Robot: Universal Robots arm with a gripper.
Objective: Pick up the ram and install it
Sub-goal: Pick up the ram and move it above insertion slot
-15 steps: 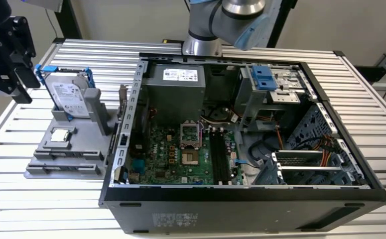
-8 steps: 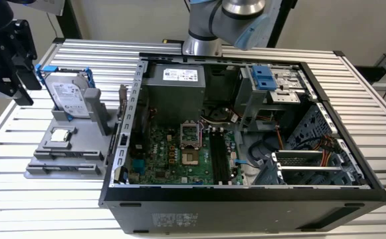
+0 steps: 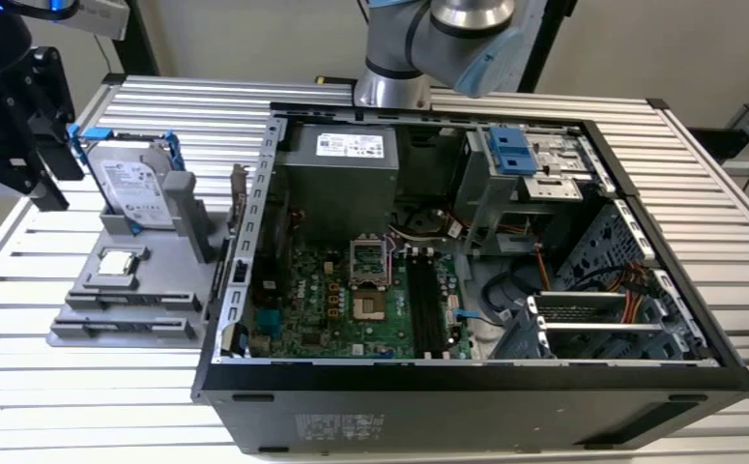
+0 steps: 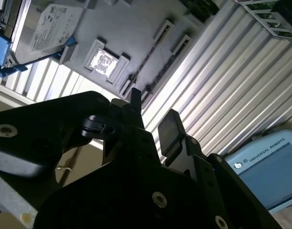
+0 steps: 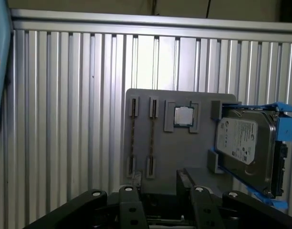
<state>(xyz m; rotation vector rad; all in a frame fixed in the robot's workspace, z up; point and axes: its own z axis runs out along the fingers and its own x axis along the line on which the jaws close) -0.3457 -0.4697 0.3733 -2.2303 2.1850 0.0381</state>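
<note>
A grey holder [image 5: 184, 152] lies on the slatted table. Between its clip pairs a thin dark strip [image 5: 132, 138] stands on edge; it looks like the ram seen edge-on. In the second wrist view the same strip [image 4: 147, 62] runs between the holder's clips. My black gripper [image 3: 39, 145] hangs off the holder's side at the exterior view's left, clear of it. In both wrist views the gripper [image 4: 153, 112] [image 5: 158, 191] is open, with nothing between its fingers. The open computer case [image 3: 477, 377] shows the green motherboard [image 3: 348, 300] with dark memory slots [image 3: 420, 304].
On the holder also sit a silver hard drive in a blue frame [image 3: 129, 179] and a small square processor [image 3: 116, 261]. The arm's base [image 3: 393, 87] stands behind the case. A pale blue pendant [image 4: 267, 167] lies on the table.
</note>
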